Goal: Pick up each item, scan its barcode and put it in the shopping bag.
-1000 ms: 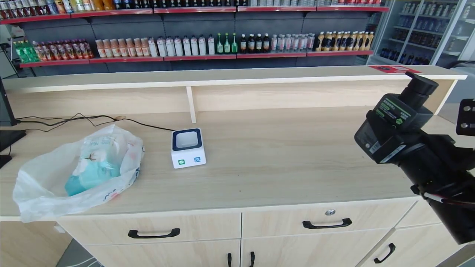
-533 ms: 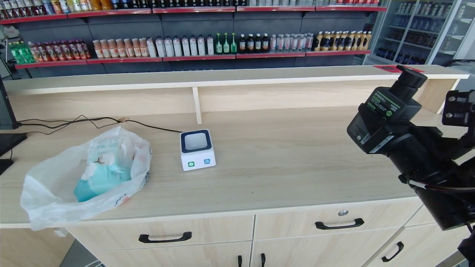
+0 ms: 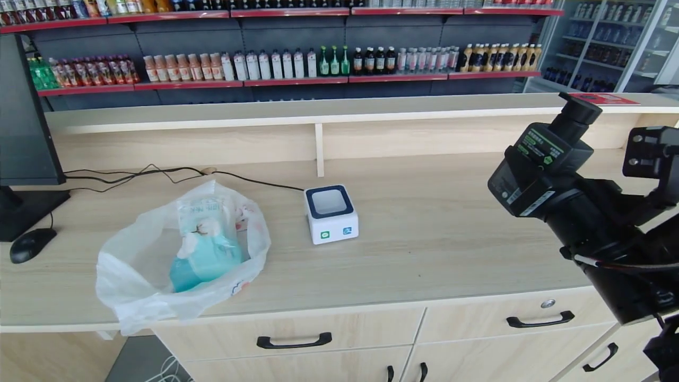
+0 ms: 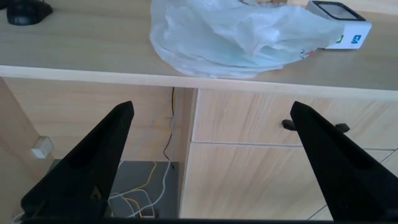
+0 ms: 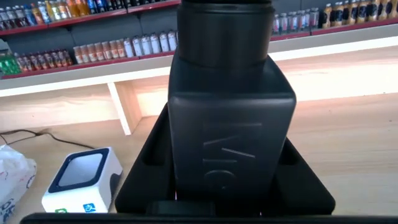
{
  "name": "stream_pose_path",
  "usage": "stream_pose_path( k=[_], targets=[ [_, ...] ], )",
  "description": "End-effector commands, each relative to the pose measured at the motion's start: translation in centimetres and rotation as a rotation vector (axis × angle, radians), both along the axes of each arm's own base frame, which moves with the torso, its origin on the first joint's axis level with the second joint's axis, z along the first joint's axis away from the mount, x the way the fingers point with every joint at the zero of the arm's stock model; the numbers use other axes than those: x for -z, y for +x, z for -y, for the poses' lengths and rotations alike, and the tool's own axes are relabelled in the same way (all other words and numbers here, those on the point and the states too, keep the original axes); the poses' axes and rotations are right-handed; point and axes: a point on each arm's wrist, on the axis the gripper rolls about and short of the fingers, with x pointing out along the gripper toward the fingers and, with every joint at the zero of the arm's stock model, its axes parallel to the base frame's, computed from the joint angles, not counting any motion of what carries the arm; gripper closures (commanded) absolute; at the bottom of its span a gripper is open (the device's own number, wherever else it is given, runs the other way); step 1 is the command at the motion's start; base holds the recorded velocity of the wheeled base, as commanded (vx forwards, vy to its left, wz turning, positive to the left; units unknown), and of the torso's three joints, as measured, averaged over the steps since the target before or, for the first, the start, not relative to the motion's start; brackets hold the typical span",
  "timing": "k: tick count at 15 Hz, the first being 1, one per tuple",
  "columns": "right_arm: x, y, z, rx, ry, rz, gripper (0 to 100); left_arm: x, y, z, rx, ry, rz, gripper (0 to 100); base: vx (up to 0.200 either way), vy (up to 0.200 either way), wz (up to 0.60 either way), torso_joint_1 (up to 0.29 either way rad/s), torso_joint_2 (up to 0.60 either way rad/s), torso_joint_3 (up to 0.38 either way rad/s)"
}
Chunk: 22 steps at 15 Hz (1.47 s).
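The right end effector point(image 3: 536, 183) is clenched on a black square plastic bottle with a round cap point(image 3: 557, 148), above the pale wooden counter point(image 3: 435, 239) at three o'clock from the white cube scanner point(image 3: 331, 213). At the scanner's eight o'clock lies a translucent white plastic shopping bag point(image 3: 138, 265) holding a teal soft pack point(image 3: 204, 254). The left end effector point(image 4: 211, 168) is released in front of, and higher than, the counter's front edge.

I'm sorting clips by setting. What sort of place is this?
Likely a convenience store checkout: shelves of bottled drinks line the back wall, a white barcode scanner and a plastic shopping bag sit on the wooden counter, and the right pincer holds a black bottle.
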Motion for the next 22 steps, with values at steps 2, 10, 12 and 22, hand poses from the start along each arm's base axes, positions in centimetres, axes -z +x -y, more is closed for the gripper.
stream_pose_path(
  k=[2,10,12,22],
  targets=[
    [0.2,0.2,-0.3,-0.008,-0.002,-0.007,100,0.0,0.0,0.0,0.001,0.0,0.001,0,0.0,0.2,0.0,0.002,0.0,0.002],
    [0.4,-0.2,-1.2,-0.049,0.003,-0.015,100,0.0,0.0,0.0,0.001,0.003,0.001,0,0.0,0.125,0.0,0.002,0.0,0.001],
    [0.4,0.1,-1.4,-0.057,0.003,-0.013,100,0.0,0.0,0.0,0.001,0.001,0.001,0,0.0,0.0,0.0,0.0,0.0,0.0],
    [2.0,4.3,-1.9,-0.07,-0.097,-0.027,100,0.0,0.0,0.0,0.001,0.003,0.004,0,0.0,0.0,0.18,0.0,0.0,0.001]
  ],
)
